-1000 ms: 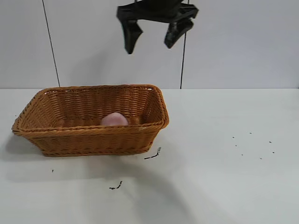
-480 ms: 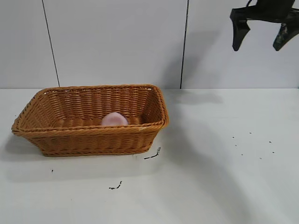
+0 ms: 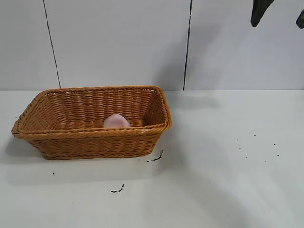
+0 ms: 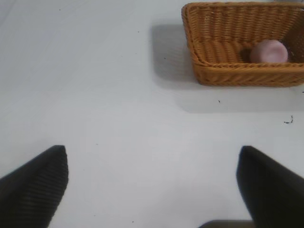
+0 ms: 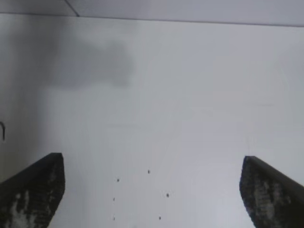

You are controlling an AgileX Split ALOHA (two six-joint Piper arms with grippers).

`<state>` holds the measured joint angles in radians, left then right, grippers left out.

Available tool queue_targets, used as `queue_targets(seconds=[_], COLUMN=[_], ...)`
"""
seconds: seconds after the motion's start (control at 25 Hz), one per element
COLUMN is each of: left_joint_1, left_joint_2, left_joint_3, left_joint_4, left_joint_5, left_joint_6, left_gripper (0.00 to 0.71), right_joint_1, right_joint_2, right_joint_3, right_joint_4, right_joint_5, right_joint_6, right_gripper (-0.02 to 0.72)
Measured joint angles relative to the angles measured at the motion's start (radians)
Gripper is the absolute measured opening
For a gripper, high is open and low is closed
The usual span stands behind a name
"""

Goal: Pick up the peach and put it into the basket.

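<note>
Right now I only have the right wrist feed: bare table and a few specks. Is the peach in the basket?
Observer: Yes. The peach lies inside the basket, close behind the wall nearest the exterior camera.
Operator: Where is my right gripper relative to it?
Observer: The right gripper is high at the exterior view's upper right, well away from the basket.
Operator: And the left arm?
Observer: The left gripper is open and empty above the bare table. The basket is farther off in its wrist view.
</note>
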<state>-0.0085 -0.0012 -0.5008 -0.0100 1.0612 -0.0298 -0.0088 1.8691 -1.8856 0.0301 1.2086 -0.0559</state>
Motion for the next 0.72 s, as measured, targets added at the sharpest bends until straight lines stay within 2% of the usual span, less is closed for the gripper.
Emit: queue_targets(seconds=[0.48,0.72], left_joint_1=[0.0,0.0], left_joint_2=[0.0,0.0], left_joint_3=[0.0,0.0], left_joint_4=[0.0,0.0], left_joint_5=[0.0,0.0], left_joint_6=[0.0,0.0], left_gripper=[0.693,0.693], right_joint_1=[0.0,0.0], right_joint_2=[-0.86,-1.315], right_joint_3=[0.867,1.174], right_joint_4=[-0.01,-0.007], right_joint_5=[0.003,-0.102], right_joint_6=[0.002,0.003], right_gripper=[0.696,0.696])
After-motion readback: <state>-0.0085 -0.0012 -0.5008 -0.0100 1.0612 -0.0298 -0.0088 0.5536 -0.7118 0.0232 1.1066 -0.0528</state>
